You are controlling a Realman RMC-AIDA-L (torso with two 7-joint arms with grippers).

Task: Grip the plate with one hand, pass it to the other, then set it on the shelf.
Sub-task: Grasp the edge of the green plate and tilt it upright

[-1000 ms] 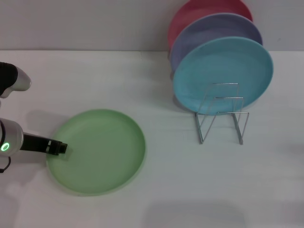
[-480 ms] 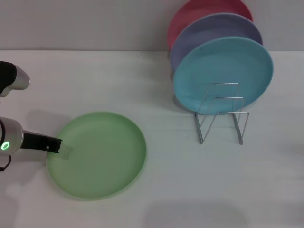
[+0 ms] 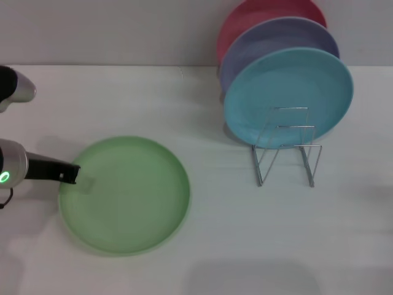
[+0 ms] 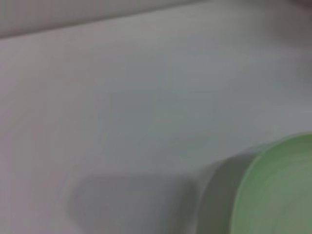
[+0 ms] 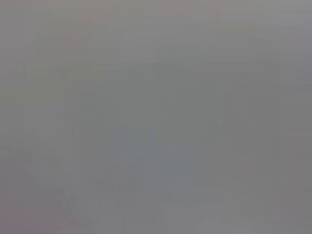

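Head view: a white table (image 3: 202, 246) is running back to a pale wall. I am seeing the green plate (image 3: 126, 193) lying on it at the left, well apart from the wire shelf (image 3: 287, 147) at the right. A blue plate (image 3: 288, 95) is leaning just behind the shelf's loops, with a lavender plate (image 3: 276, 40) and a red plate (image 3: 258, 15) stacked behind it. My left gripper (image 3: 72, 175) is reaching in from the left edge and meeting the plate's left rim; its fingers are nearly closed and are clamping the rim.

Left wrist view: the plate's rim (image 4: 278, 190) is showing as a green arc over the table, casting a shadow.

Right wrist view: I am seeing only a uniform grey field; the right gripper is not appearing anywhere.
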